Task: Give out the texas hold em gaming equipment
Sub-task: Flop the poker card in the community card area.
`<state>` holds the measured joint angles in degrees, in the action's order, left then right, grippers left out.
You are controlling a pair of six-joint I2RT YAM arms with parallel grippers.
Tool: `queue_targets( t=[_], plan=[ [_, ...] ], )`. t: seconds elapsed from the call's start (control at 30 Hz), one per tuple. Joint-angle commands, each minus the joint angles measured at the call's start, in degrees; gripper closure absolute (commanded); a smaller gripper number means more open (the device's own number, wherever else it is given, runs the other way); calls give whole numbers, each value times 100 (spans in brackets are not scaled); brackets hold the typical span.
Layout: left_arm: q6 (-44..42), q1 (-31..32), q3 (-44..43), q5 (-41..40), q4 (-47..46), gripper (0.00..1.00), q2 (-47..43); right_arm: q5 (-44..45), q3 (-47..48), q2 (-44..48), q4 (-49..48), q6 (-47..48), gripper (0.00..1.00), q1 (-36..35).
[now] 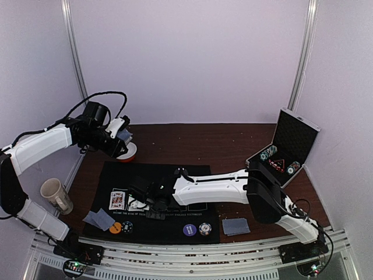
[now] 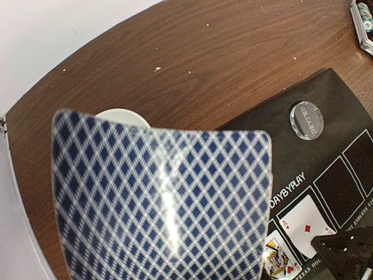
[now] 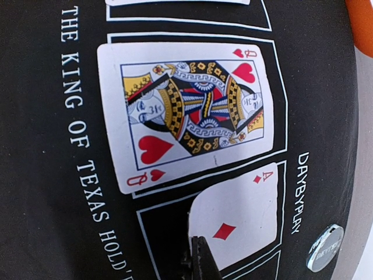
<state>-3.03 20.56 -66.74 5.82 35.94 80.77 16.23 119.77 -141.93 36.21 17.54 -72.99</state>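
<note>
1. Left wrist view: the left gripper [image 1: 119, 137] is clamped on a blue-backed card [image 2: 163, 204], which spreads out ahead of the jaws, above the bowl [image 2: 121, 115].
2. We judge this to be the next deal. Carry it level to the mat [image 2: 344, 111] and release it low and flat.
3. The right gripper [image 3: 201, 259] is closed on the near edge of the ace of diamonds [image 3: 239, 210], with the queen of hearts [image 3: 186, 111] beyond.
4. We would let go of the ace and lift that gripper clear first.

Three cards [image 1: 117, 200] are lying face up: queen of hearts [image 3: 185, 114], ace of diamonds [image 3: 239, 210], and another beyond the queen. Four chips [image 1: 189, 230] and one clear disc [image 2: 306, 120] are sitting out.
</note>
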Motion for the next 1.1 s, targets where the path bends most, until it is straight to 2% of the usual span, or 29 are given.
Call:
queue_targets(
  t=[0.0, 0.73, 1.07],
  plan=[
    [0, -61, 29, 84, -307, 62, -140, 85, 78, -158, 327, -146, 100, 4],
    [3, -62, 47, 95, -307, 62, -158, 90, 47, -168, 429, -209, 100, 4],
    [-11, -61, 47, 111, -307, 62, -163, -296, -24, -48, 268, -40, 80, -47]
  ],
)
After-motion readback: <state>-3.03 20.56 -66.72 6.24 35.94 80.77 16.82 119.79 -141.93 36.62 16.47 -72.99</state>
